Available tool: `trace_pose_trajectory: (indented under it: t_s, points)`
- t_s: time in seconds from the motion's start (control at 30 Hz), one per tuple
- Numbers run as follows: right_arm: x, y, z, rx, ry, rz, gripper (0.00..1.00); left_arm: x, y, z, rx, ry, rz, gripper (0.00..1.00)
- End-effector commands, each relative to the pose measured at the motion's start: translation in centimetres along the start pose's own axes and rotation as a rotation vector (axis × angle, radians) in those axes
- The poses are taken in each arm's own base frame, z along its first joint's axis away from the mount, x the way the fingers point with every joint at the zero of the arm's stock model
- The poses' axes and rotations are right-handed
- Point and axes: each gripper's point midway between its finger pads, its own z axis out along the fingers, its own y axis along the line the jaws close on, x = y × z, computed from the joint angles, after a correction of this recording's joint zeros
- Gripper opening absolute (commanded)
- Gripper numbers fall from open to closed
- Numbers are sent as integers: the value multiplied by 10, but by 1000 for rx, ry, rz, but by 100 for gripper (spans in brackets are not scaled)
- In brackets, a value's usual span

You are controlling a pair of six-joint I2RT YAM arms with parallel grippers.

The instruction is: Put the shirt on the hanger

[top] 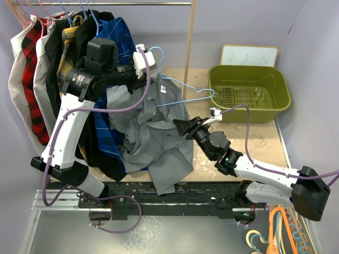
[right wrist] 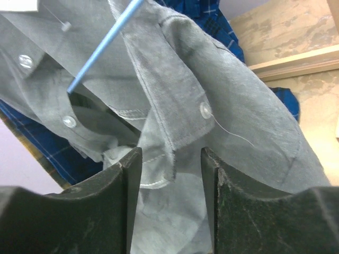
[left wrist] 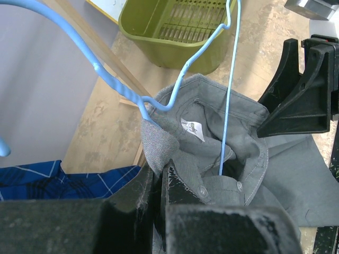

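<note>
The light-grey shirt hangs bunched from its collar and trails onto the table. My left gripper is shut on a fold of the collar. The light-blue hanger sits beside it, with one arm threaded down into the neck opening. Its twisted neck meets the fabric at my fingertips; whether it is also clamped is hidden. My right gripper is open against the shirt's right side. The button placket edge hangs between its fingers. The hanger wire shows above.
A rack of hung clothes, including a blue checked shirt, fills the left. A wooden pole stands behind the hanger. A green bin sits at the back right, a white board behind it. Orange hangers lie front right.
</note>
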Motion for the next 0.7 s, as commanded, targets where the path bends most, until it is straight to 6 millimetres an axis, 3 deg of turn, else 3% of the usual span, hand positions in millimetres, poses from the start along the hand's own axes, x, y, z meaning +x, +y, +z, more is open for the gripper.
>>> trace_pose_trajectory:
  t_s: [0.0, 0.07, 0.13, 0.17, 0.23, 0.33, 0.5, 0.67]
  points:
    - [-16, 27, 1, -112, -56, 42, 45, -13, 0, -8, -12, -47, 48, 0]
    - [-17, 31, 2, -131, -60, 41, 32, -12, -3, -9, 0, -48, 47, 0]
    - [-19, 31, 0, -145, -86, 59, 7, -14, -7, -9, 24, -56, 44, 0]
    - [-21, 30, -2, -152, -102, 73, 0, -16, -10, -9, 37, -63, 45, 0]
    - [-21, 28, -8, -175, -117, 98, 0, -18, -13, -11, 53, -69, 45, 0]
    - [-26, 8, -16, -140, -150, 84, 0, -21, -15, -16, 65, -72, 66, 0]
    - [-49, -24, -33, -123, -203, 70, 0, -28, -29, -30, 124, -81, 164, 0]
    - [-73, -22, -45, -167, -229, -29, 0, -30, -45, -46, 194, -83, 311, 0]
